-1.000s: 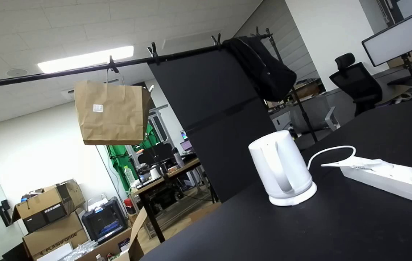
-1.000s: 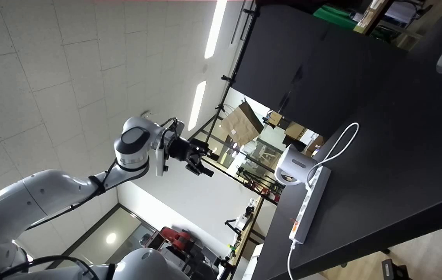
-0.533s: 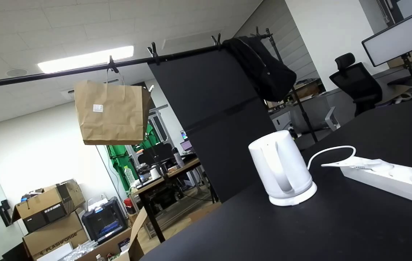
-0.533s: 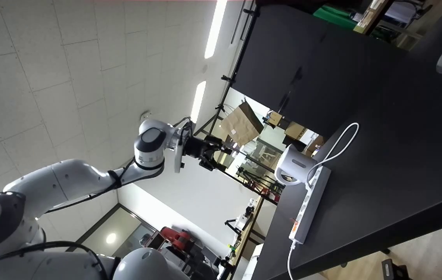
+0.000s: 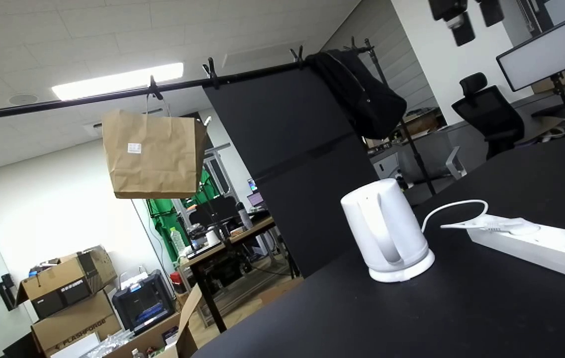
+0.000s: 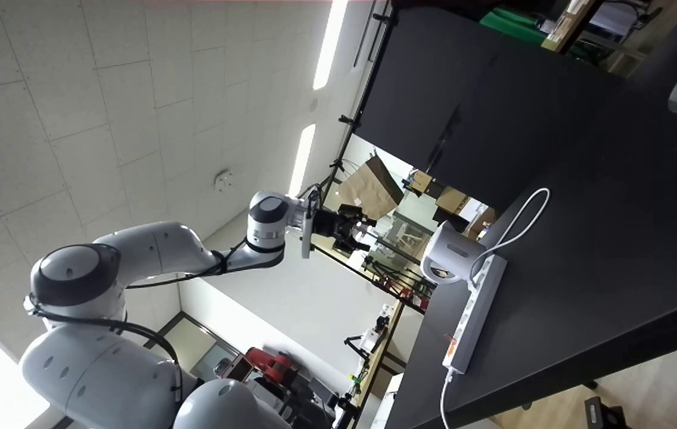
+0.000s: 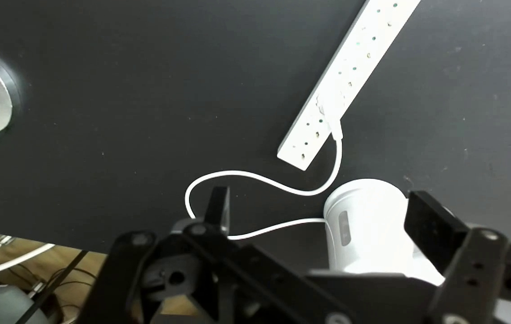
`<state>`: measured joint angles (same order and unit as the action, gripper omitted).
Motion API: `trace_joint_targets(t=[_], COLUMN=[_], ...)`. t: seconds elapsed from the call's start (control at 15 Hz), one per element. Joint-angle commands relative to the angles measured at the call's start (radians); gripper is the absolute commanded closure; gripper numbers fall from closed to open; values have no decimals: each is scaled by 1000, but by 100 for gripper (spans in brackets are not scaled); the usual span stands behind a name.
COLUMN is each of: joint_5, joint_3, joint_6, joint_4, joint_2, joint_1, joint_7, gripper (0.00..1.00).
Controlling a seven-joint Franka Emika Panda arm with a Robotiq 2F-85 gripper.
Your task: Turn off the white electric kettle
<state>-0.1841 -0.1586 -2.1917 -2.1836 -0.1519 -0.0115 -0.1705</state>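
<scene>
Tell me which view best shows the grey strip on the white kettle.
The wrist view: there the grey strip is largest and uncovered. In an exterior view the strip also shows, but smaller. It is hidden in an exterior view where the handle of the white kettle faces the camera.

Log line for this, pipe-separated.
fingers: open, apart from kettle | kettle: upright on table | cord: plugged into power strip | on/off: can't tell

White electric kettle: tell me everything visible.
The white plastic-looking jug kettle stands upright on its round white base, on the black tabletop. It has a white looped side handle and a grey oblong panel. Its white cord plugs into the long white power strip. The black end effector hangs clear. On or off: can't tell.
</scene>
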Motion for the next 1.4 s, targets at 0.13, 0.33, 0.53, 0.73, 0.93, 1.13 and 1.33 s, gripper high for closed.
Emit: trace_joint_targets(t=[0.13, 0.33, 0.53, 0.73, 0.93, 1.13, 1.33], joint_5=[-123, -106, -105, -106, -106, -106, -126], joint_3=[-19, 13, 24, 31, 31, 31, 35], joint_6=[90, 64, 64, 65, 65, 65, 71], joint_4=[324, 288, 310, 308, 307, 307, 326], joint_2=[304, 294, 332, 320, 317, 317, 336], joint_1=[91, 130, 154, 150, 150, 150, 159], joint_7=[-255, -232, -237, -232, -232, -232, -272], gripper=[0, 0, 0, 0, 0, 0, 0])
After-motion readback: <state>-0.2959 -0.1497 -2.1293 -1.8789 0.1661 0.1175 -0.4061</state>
